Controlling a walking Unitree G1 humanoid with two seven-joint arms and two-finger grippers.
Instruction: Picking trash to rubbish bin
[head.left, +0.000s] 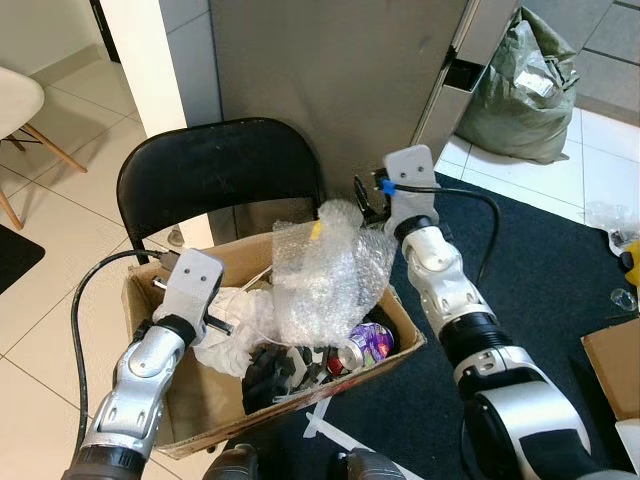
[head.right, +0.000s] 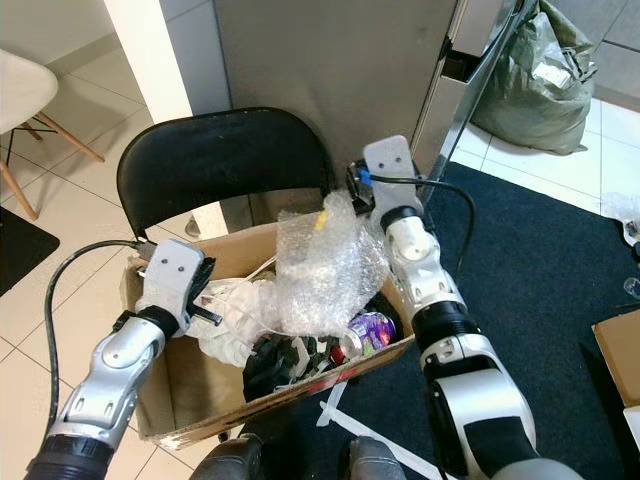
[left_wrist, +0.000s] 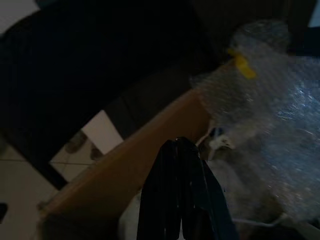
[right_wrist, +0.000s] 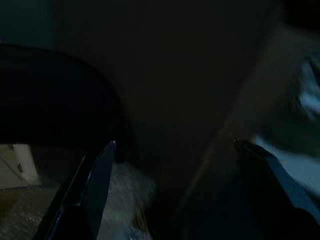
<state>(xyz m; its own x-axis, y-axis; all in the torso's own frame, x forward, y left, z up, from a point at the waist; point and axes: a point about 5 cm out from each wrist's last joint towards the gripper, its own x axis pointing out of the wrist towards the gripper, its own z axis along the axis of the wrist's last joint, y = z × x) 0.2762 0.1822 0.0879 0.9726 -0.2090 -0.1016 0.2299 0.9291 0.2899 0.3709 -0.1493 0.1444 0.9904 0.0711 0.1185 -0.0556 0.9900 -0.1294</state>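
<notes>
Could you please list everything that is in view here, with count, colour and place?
Cardboard box: one, brown, on the floor before the robot, holding trash.
Bubble wrap: one clear sheet, sticking up out of the box.
White crumpled wrapping: one, in the box beside the bubble wrap.
Crushed can: one, purple, at the box's right end.
Chair: one, black, behind the box.
Sack: one, green, stuffed, far right on the tiles.
Carpet: one, dark blue, right of the box.
White chair: one, far left.
Left gripper: fingers together, above the box's left side.
Right gripper: fingers apart, by the top of the bubble wrap.
</notes>
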